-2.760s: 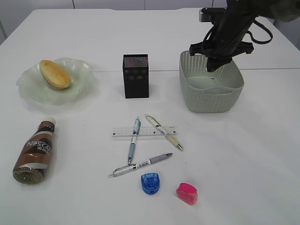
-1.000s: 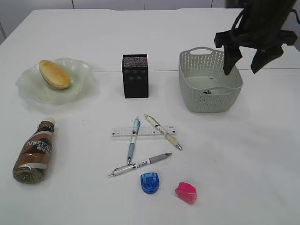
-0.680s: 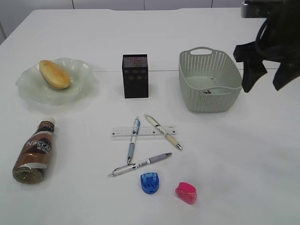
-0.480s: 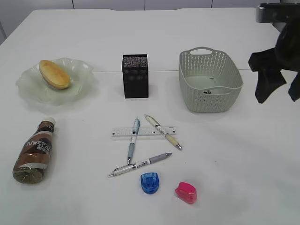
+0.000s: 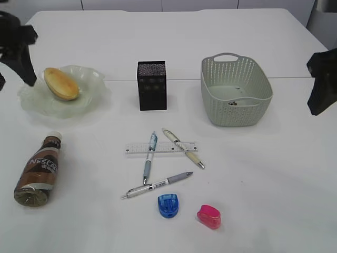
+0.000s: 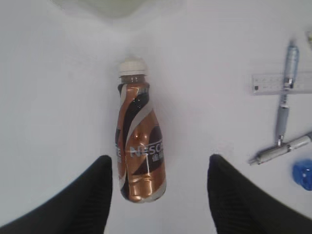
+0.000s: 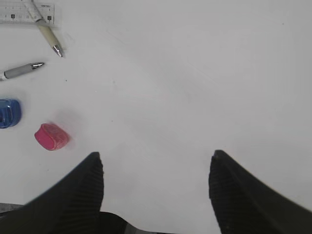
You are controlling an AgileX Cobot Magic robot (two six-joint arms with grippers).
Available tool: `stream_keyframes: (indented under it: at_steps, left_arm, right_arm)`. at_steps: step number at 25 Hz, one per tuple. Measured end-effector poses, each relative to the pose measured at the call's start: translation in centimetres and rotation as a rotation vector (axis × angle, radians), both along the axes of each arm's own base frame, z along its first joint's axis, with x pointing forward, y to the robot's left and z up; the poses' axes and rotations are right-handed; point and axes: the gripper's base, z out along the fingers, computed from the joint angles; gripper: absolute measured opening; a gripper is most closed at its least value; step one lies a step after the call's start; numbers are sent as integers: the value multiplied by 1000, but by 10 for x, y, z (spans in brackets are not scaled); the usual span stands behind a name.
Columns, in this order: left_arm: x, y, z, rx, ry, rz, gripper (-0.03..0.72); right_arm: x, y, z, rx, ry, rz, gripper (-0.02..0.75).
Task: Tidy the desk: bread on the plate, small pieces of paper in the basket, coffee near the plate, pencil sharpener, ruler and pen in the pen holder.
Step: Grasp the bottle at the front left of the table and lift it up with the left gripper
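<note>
The bread (image 5: 61, 83) lies on the ruffled green plate (image 5: 89, 97) at the left. Below it the coffee (image 5: 38, 169) lies on its side; in the left wrist view the coffee (image 6: 140, 151) shows under my open, empty left gripper (image 6: 160, 161), which hangs high by the plate (image 5: 16, 79). The black pen holder (image 5: 152, 85) stands mid-table, the basket (image 5: 237, 90) to its right with a small scrap on its floor. Two pens (image 5: 149, 158) cross the ruler (image 5: 162, 148). Blue (image 5: 169, 205) and pink (image 5: 209, 216) sharpeners lie in front. My right gripper (image 7: 156, 155) is open, empty, at the right edge (image 5: 324, 100).
The right wrist view shows bare desk (image 7: 185, 78) beneath the right gripper, with the pink sharpener (image 7: 51, 136), the blue sharpener (image 7: 9, 113) and pen tips (image 7: 50, 41) off to its left. Bare desk (image 5: 274, 174) lies right of the pens.
My right gripper has left the space above the basket and drawn back to the right edge. The left gripper has come into view at the upper left, beside the plate.
</note>
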Motion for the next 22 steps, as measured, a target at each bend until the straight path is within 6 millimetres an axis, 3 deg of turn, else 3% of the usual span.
stream_keyframes:
  at_steps: [4,9,22]
  left_arm:
    - [21,-2,-43,27,103,1,458]
    - [34,-7,-82,38,197,-4,459]
    - [47,-9,-141,103,321,-19,503]
  right_arm:
    - [-6,-1,8,5,-28,0,497]
    - [-9,-2,9,7,-36,0,497]
    - [-9,-1,9,10,-33,0,496]
